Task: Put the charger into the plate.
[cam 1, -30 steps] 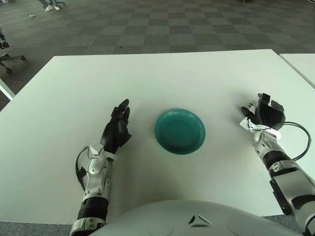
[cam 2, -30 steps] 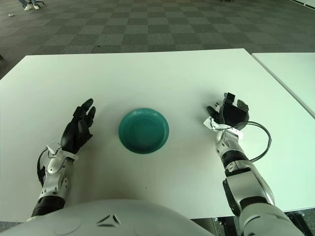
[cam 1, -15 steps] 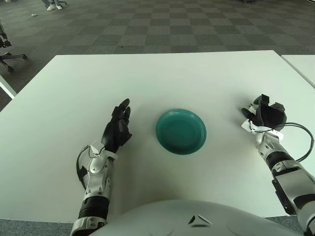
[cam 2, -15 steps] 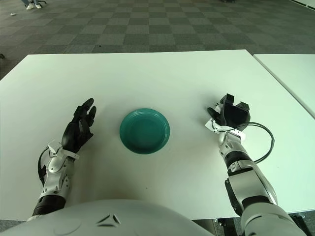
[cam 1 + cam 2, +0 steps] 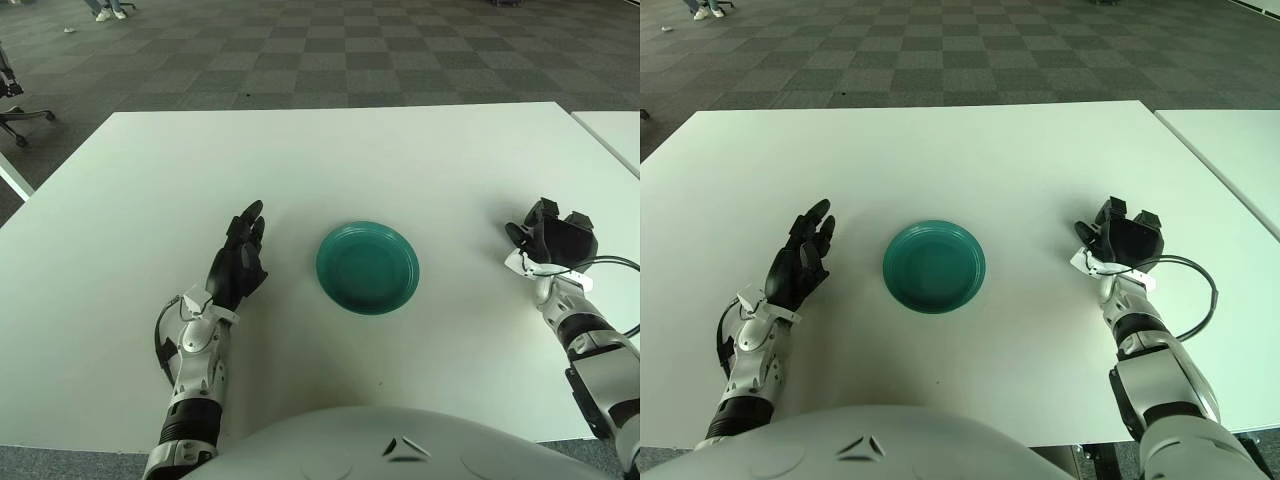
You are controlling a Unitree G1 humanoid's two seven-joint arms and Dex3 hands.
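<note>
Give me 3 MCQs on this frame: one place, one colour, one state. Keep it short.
1. Where does the plate sit on the table?
A. Between the two hands, near the middle
B. At the far left corner
C. Under the left hand

2. What colour is the plate?
A. Red
B. Teal green
C. Yellow

3. What is in the plate now?
A. A charger
B. A cup
C. Nothing

Answers:
1. A: the plate shows to the right of the left hand and to the left of the right hand, about mid-table.
2. B: its whole surface is teal green against the white table.
3. C: the plate's inside is bare; no charger shows in it, so the placing is not yet done. The left hand is open with fingers extended beside the plate.
</note>
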